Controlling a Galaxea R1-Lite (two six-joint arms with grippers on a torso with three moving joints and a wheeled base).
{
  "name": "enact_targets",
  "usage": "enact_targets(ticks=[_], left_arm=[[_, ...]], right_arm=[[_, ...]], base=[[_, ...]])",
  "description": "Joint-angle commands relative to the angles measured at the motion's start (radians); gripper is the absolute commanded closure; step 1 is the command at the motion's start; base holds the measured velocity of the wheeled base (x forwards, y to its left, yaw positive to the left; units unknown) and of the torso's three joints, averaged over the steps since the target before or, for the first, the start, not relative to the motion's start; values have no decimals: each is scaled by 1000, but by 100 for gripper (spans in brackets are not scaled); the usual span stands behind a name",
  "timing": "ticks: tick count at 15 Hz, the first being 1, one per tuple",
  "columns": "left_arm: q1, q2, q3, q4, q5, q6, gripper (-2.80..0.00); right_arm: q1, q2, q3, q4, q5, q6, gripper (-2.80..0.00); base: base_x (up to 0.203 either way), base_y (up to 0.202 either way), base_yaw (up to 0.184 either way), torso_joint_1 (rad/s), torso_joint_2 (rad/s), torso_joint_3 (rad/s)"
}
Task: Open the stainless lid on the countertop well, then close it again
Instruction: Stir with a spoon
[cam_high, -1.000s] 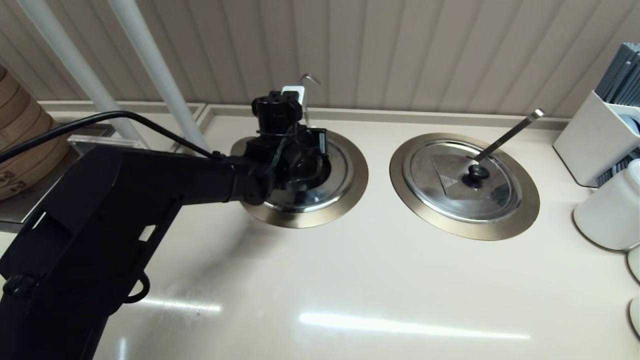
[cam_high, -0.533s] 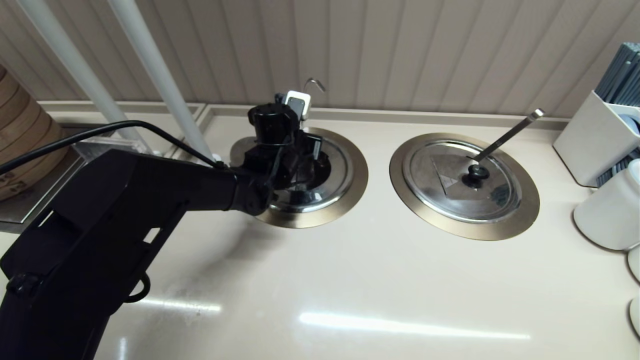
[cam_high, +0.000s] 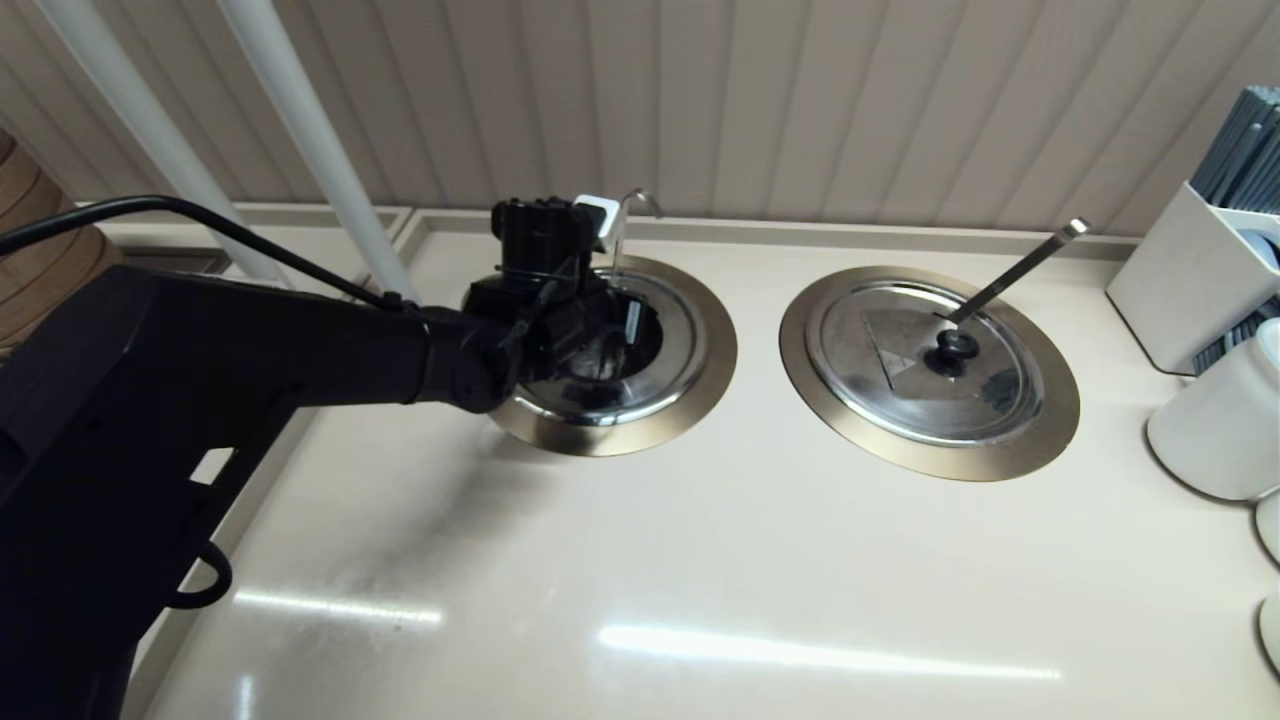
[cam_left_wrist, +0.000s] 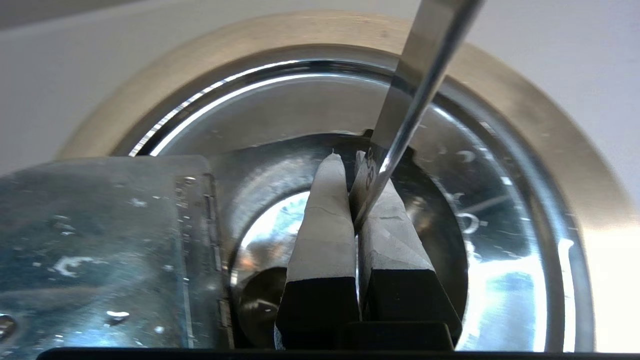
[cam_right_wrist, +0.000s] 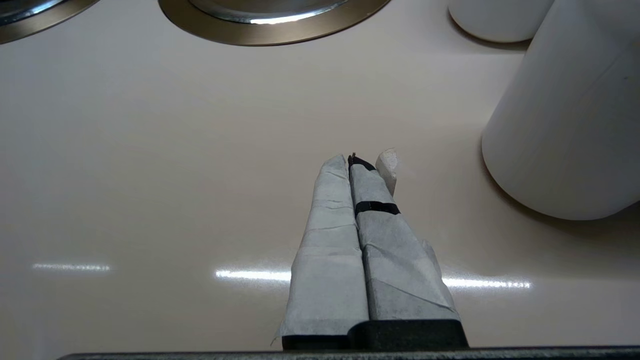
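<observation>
The countertop well (cam_high: 620, 435) with its bronze-gold collar (cam_left_wrist: 550, 130) lies back left. On the stainless lid (cam_high: 672, 350), the wedge flap (cam_left_wrist: 100, 225) is swung open on its hinge (cam_left_wrist: 210, 225), and the shiny pot inside (cam_left_wrist: 270, 230) shows. My left gripper (cam_high: 600, 340) (cam_left_wrist: 347, 160) reaches down into the opening with its fingers closed. The thin hook-ended ladle rod (cam_high: 640, 200) (cam_left_wrist: 425, 65) crosses one finger and slips into the slit between them. My right gripper (cam_right_wrist: 357, 160) hangs shut over bare countertop, out of the head view.
The twin well (cam_high: 930, 360) with its flat ladle handle (cam_high: 1020, 265) sits to the right, lid down. White containers (cam_high: 1210, 420) (cam_right_wrist: 565, 125) and a utensil holder (cam_high: 1200, 270) stand at the right edge. White posts (cam_high: 300, 130) and a bamboo steamer (cam_high: 30, 230) are at the left.
My left arm has swung leftwards and lower, and its wrist has turned over the well. The ladle rod's hook has moved right and down along with it.
</observation>
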Motion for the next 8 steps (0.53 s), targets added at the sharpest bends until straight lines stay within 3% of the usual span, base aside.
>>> enact_targets(ticks=[1, 5, 8], left_arm=[[-2, -15, -22, 26, -27, -54, 0], [-19, 35, -90, 19, -26, -149, 0], [-19, 83, -133, -42, 49, -149, 0]], right_arm=[[0, 0, 5, 0, 0, 0, 0], [0, 0, 5, 0, 0, 0, 0], [0, 0, 5, 0, 0, 0, 0]], base=[[0, 0, 0, 0, 0, 0], [0, 0, 0, 0, 0, 0], [0, 0, 0, 0, 0, 0]])
